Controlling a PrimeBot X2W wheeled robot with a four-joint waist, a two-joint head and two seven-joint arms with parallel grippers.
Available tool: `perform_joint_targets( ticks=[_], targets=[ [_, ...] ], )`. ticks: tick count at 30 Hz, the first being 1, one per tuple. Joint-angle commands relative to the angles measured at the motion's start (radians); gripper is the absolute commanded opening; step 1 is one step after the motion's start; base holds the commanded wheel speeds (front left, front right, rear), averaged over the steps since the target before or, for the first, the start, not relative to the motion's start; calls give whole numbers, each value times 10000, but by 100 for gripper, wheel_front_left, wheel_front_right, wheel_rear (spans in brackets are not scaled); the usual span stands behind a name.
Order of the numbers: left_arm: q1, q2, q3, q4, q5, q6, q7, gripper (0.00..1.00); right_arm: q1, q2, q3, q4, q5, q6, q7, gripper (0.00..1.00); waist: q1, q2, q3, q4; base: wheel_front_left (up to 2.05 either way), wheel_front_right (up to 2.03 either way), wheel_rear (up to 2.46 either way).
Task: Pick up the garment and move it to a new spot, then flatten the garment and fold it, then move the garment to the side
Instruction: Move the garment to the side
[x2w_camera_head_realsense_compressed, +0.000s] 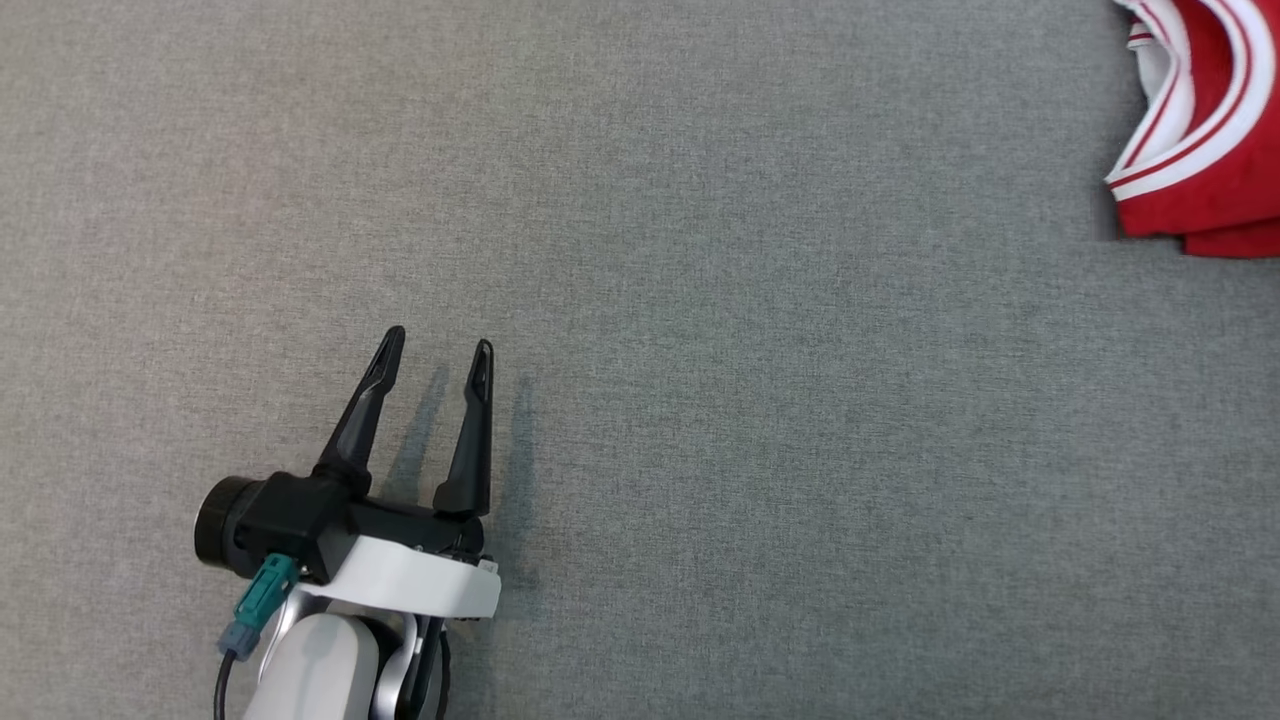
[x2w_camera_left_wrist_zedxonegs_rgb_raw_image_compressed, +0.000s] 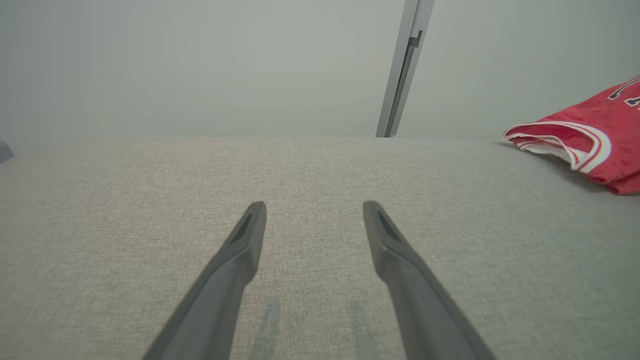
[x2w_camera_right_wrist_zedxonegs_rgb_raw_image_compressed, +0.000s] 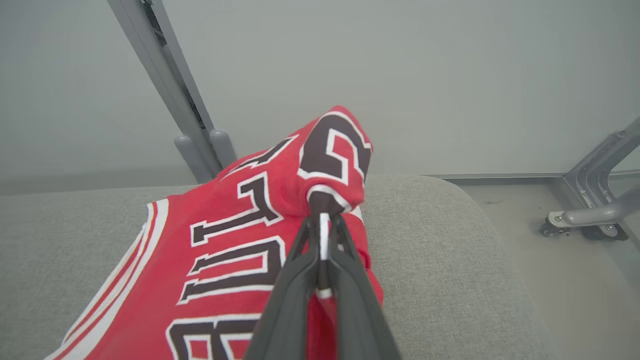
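The garment (x2w_camera_head_realsense_compressed: 1210, 130) is a red jersey with white trim and dark lettering, lying at the far right of the grey table; it also appears at the right edge of the left wrist view (x2w_camera_left_wrist_zedxonegs_rgb_raw_image_compressed: 590, 140). In the right wrist view my right gripper (x2w_camera_right_wrist_zedxonegs_rgb_raw_image_compressed: 322, 217) is shut on a bunched fold of the garment (x2w_camera_right_wrist_zedxonegs_rgb_raw_image_compressed: 235, 240), lifting that fold above the table. My left gripper (x2w_camera_head_realsense_compressed: 438, 350) hovers open over bare table at the lower left, far from the garment, and its fingers (x2w_camera_left_wrist_zedxonegs_rgb_raw_image_compressed: 245, 250) have nothing between them.
The grey fabric table (x2w_camera_head_realsense_compressed: 700, 350) spreads wide between my left gripper and the garment. Its rounded right edge (x2w_camera_right_wrist_zedxonegs_rgb_raw_image_compressed: 490, 240) drops to the floor. A grey metal post (x2w_camera_right_wrist_zedxonegs_rgb_raw_image_compressed: 165, 90) and a wheeled frame leg (x2w_camera_right_wrist_zedxonegs_rgb_raw_image_compressed: 590, 215) stand beyond the table.
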Motion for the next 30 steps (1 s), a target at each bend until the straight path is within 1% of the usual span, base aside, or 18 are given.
perform_joint_targets(
  ticks=[1, 6, 7, 8, 9, 10, 12, 14, 17, 24, 30],
  targets=[
    [-225, 32, -7, 0, -28, 7, -6, 100, -183, 56, -35, 244, -110, -2, -172, 0, 0, 0, 25, 30, 0, 0, 0],
    [-271, 32, -78, 26, -86, 58, -6, 100, -481, 631, 26, 1649, -584, -2, -716, 0, 0, 0, 68, 150, 0, 0, 0],
    [-285, 33, -74, 34, -99, 61, -6, 100, -513, 745, 52, 1893, -678, -2, -840, 29, 0, 0, 70, 173, 0, 0, 0],
    [-297, 32, -73, 37, -108, 60, -6, 100, -556, 859, 92, 2136, -798, -2, -981, 47, 0, 0, 70, 194, 0, 0, 0],
    [-310, 30, -73, 39, -116, 56, -6, 100, -607, 938, 127, 2396, -929, -2, -1147, 70, 0, 0, 73, 217, 0, 0, 0],
    [-327, 32, -64, 42, -118, 50, -6, 100, -666, 1002, 151, 2622, -1058, -2, -1369, 99, 0, 0, 80, 240, 0, 0, 0],
    [-381, 32, -65, 27, -119, 42, -6, 100, -767, 1053, 80, 3309, -1235, -3, -1857, 100, 0, 0, 114, 293, 0, 0, 0],
    [-392, 32, -33, 21, -92, 47, -6, 100, -822, 1296, 41, 3926, -1446, -2, -2293, 100, 0, 0, 104, 336, 0, 0, 0],
    [-348, 35, 32, 14, -66, 44, -6, 100, -914, 1376, -58, 4451, -1720, -2, -2748, 100, 0, 0, 76, 377, 0, 0, 0],
    [-99, 27, 208, 82, -52, 5, -6, 100, -417, 1464, -679, 4643, -2217, -2, -3132, 100, 0, 0, -480, 141, 0, 0, 0],
    [201, 32, 454, 95, -55, -61, -6, 100, -439, 2058, -1008, 4634, -2555, -2, -3649, 100, 0, 0, -1378, -333, 0, 0, 0]
  ],
)
